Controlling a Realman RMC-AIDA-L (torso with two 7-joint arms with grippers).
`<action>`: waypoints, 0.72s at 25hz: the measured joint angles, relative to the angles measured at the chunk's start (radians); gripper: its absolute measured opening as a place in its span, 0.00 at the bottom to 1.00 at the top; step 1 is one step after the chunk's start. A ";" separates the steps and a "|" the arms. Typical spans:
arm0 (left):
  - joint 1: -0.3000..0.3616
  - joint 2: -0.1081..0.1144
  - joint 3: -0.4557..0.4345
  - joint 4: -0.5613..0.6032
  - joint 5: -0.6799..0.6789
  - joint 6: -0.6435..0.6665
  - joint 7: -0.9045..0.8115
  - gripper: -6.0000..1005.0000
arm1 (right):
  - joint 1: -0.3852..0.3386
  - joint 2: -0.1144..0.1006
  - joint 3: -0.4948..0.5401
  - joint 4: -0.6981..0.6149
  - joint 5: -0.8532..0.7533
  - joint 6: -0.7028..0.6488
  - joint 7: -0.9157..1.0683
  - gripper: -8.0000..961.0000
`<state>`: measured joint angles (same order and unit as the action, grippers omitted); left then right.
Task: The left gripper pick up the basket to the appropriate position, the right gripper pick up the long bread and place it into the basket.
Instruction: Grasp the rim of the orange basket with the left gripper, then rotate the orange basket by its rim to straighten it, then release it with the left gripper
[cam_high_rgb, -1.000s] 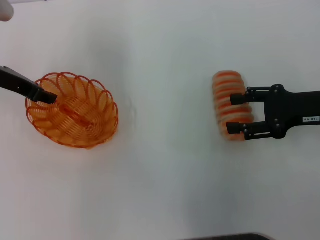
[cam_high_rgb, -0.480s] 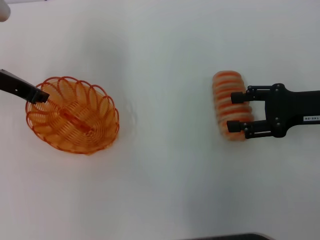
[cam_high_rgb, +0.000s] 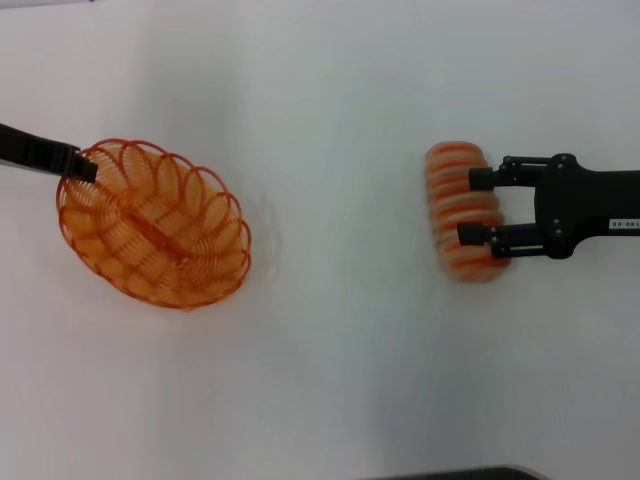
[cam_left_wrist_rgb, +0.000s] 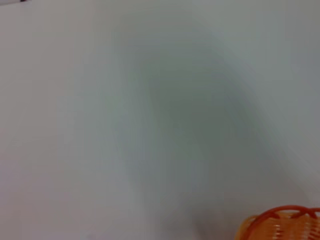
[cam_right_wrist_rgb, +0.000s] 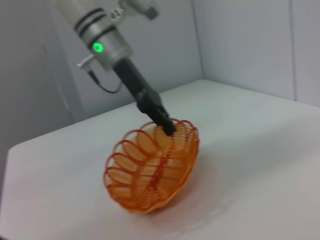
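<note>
Basket (cam_high_rgb: 152, 226), toward bench (cam_high_rgb: 330, 380) left edge: newly tilted, lifted by left gripper (cam_high_rgb: 82, 170) closed on rim; long bread (cam_high_rgb: 462, 211) right side, below right gripper (cam_high_rgb: 478, 208) spread fingers.

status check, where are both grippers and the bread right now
Left gripper clamped on the basket rim, basket tipped up on the table. Right gripper above the long bread, bread not yet lifted. Nothing between bread and basket.
</note>
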<state>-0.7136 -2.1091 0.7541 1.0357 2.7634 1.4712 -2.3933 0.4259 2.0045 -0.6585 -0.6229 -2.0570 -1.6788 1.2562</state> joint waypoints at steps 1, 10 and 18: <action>0.002 -0.002 -0.008 0.010 -0.007 0.011 -0.022 0.14 | 0.000 0.001 0.004 0.000 0.000 0.008 0.000 0.84; 0.036 -0.037 -0.026 0.067 -0.091 0.084 -0.175 0.09 | 0.003 0.016 0.068 0.000 0.002 0.045 -0.002 0.84; 0.114 -0.063 -0.011 0.094 -0.215 0.030 -0.275 0.09 | 0.007 0.035 0.173 0.000 0.011 0.067 -0.011 0.84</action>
<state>-0.5998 -2.1723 0.7430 1.1299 2.5485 1.5015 -2.6680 0.4332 2.0396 -0.4854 -0.6229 -2.0465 -1.6115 1.2452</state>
